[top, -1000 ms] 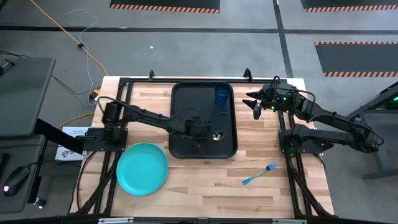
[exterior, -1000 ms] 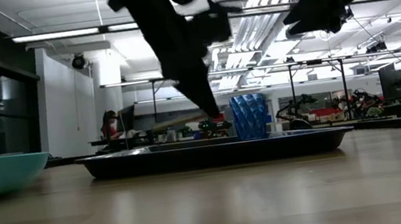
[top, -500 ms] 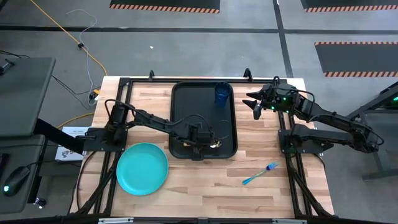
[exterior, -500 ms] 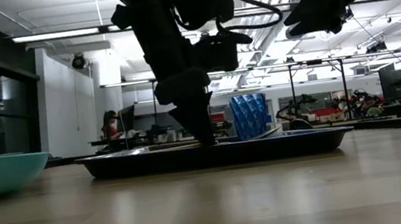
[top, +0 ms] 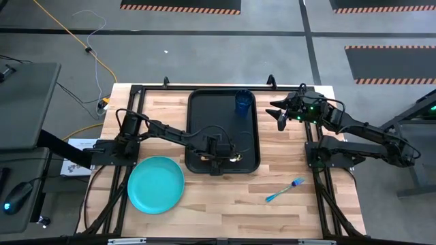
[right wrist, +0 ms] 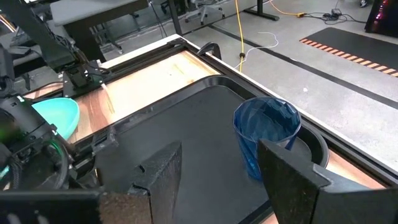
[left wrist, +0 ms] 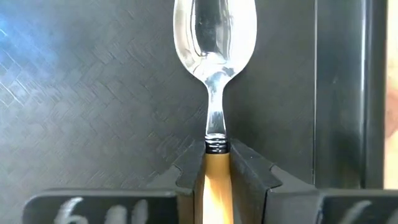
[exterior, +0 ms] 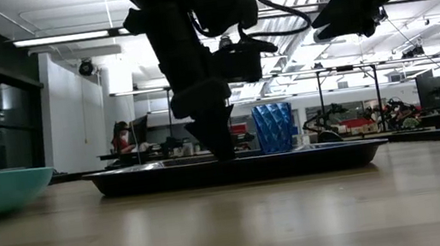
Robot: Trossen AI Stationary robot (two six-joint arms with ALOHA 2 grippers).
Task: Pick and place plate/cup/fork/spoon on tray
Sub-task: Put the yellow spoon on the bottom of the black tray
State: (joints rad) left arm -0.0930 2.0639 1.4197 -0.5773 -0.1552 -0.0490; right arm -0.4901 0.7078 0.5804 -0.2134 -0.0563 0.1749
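Note:
The black tray [top: 197, 129] lies mid-table. The dark blue cup [top: 243, 102] stands in its far right corner and also shows in the right wrist view [right wrist: 266, 134]. My left gripper [top: 223, 155] is low in the tray's near part, shut on the spoon [left wrist: 214, 31], whose silver bowl points toward the table's right. The teal plate [top: 156, 184] rests on the table left of the tray. The fork [top: 285, 190] lies on the table at the near right. My right gripper [top: 281, 117] hangs open and empty above the table, right of the tray. My left gripper pinches the spoon's orange handle [left wrist: 216, 171] between its two fingers, at the end next to the metal neck. The fingers slant down from the table's left, in line with the spoon. The bowl lies low over the tray floor; whether it rests there I cannot tell.
The tray's raised rim [exterior: 107, 180] surrounds the spoon. Black frame rails [top: 136, 92] run along the table's far, left and right sides. Bare wood lies between the tray and the fork.
My left gripper has gone down and toward the table's near edge with the spoon, from above the tray's middle to low over its near part, tipping more steeply down. It has stayed shut on the handle. In the last half second it has kept nearly still.

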